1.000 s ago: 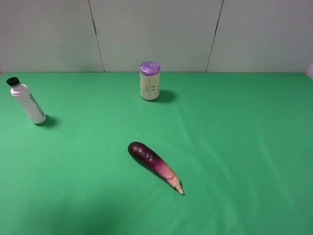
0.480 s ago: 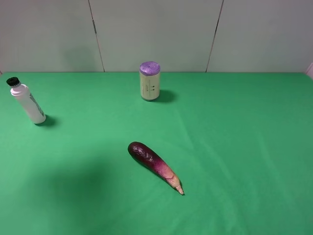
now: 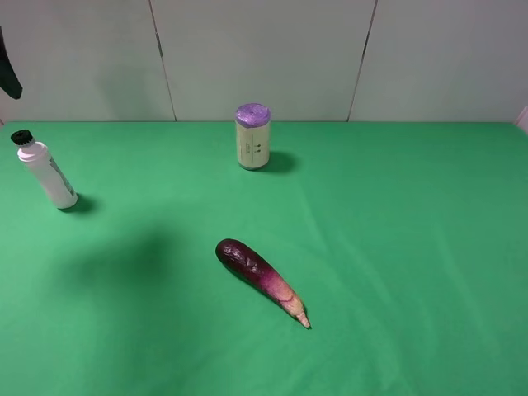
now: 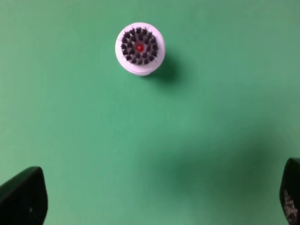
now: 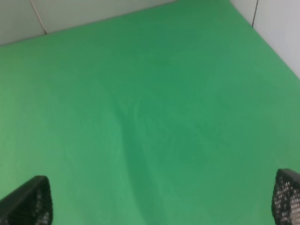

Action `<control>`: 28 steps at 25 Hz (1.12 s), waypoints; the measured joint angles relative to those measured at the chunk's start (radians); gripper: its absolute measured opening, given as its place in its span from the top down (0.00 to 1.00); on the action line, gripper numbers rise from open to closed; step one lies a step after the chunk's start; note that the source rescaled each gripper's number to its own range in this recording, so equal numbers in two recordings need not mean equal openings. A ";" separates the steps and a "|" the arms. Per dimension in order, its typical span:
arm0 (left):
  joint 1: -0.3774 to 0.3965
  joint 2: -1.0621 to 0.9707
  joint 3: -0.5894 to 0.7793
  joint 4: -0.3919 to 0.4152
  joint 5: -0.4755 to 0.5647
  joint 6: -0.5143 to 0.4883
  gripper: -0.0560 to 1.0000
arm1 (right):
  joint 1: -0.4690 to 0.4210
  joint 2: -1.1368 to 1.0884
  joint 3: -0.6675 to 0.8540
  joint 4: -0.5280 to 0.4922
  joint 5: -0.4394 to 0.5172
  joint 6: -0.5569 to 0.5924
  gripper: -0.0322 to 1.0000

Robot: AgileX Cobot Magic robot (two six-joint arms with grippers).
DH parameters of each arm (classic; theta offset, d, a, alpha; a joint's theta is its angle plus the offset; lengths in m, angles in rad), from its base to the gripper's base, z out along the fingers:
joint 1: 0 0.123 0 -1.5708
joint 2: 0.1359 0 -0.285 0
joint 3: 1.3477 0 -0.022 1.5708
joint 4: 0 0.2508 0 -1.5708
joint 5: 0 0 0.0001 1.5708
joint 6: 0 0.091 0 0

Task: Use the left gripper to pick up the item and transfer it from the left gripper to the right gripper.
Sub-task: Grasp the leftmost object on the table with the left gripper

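Note:
The item, a slim white bottle (image 3: 47,173) with a black cap, stands upright at the far left of the green cloth. In the left wrist view I see it from straight above (image 4: 139,49), with its black cap in the middle. My left gripper (image 4: 157,199) is open and empty, high above the cloth, with the bottle ahead of its fingertips (image 4: 23,197). A black part of the left arm (image 3: 8,70) shows at the upper left edge of the exterior view. My right gripper (image 5: 157,201) is open and empty over bare cloth; the exterior view does not show it.
A cream can with a purple lid (image 3: 252,136) stands at the back middle. A purple eggplant (image 3: 260,279) lies in the middle of the cloth. Grey wall panels (image 3: 264,58) close the back edge; a wall (image 5: 276,28) runs along the right side.
A black part of the left arm has come into the exterior view at the upper left. Its shadow on the cloth has moved up and left toward the bottle. The objects have not moved.

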State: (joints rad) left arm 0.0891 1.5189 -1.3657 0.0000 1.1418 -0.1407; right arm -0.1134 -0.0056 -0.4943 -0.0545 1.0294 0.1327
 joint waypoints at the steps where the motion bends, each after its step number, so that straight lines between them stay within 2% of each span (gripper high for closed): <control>1: 0.000 0.018 0.000 0.000 -0.002 0.000 0.00 | 0.000 0.000 0.000 0.000 0.000 0.000 0.00; 28: -0.001 0.329 0.000 0.044 -0.231 0.002 0.00 | 0.000 0.000 0.000 0.000 0.000 0.000 0.00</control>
State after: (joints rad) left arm 0.0879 1.8482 -1.3657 0.0443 0.9105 -0.1388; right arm -0.1134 -0.0056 -0.4943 -0.0545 1.0294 0.1327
